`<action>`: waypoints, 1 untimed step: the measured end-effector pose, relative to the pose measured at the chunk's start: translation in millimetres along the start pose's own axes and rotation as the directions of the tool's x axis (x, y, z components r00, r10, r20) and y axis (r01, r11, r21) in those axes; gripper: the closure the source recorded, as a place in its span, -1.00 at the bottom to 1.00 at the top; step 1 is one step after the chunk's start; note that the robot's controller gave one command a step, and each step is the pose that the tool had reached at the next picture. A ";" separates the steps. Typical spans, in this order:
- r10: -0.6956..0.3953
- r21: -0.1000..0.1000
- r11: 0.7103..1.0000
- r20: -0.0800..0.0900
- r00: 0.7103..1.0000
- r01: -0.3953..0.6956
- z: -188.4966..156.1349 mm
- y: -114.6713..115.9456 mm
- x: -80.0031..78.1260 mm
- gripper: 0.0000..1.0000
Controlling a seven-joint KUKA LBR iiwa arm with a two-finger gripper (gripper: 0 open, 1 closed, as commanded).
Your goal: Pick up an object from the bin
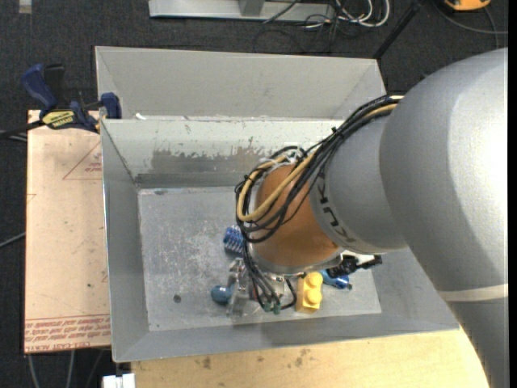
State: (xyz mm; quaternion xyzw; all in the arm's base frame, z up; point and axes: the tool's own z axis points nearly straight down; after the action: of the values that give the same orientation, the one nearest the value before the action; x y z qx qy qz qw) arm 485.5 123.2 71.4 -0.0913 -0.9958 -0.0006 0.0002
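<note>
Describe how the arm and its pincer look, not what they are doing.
The arm is a thick, smooth, light grey rounded casing with dark lettering near the wrist. The wrist carries a rounded orange-brown cover. A bundle of black and yellow cables runs along the casing and loops round that cover, with thinner wires below. The pincer is a small bare-metal assembly at the tip.

A small rounded blue piece [219,295] lies near the front wall of the bin [178,245]. To its right sits a yellow block [309,291], perhaps a toy. A ridged blue piece [233,238] lies farther back.
</note>
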 end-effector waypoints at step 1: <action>-0.001 -0.003 1.000 0.008 1.000 0.001 -86.6 1.2 -1.7 1.00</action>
State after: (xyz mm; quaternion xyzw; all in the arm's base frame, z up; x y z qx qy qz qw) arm 487.5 123.9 158.0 -0.0906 -0.9959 -0.0018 -0.0037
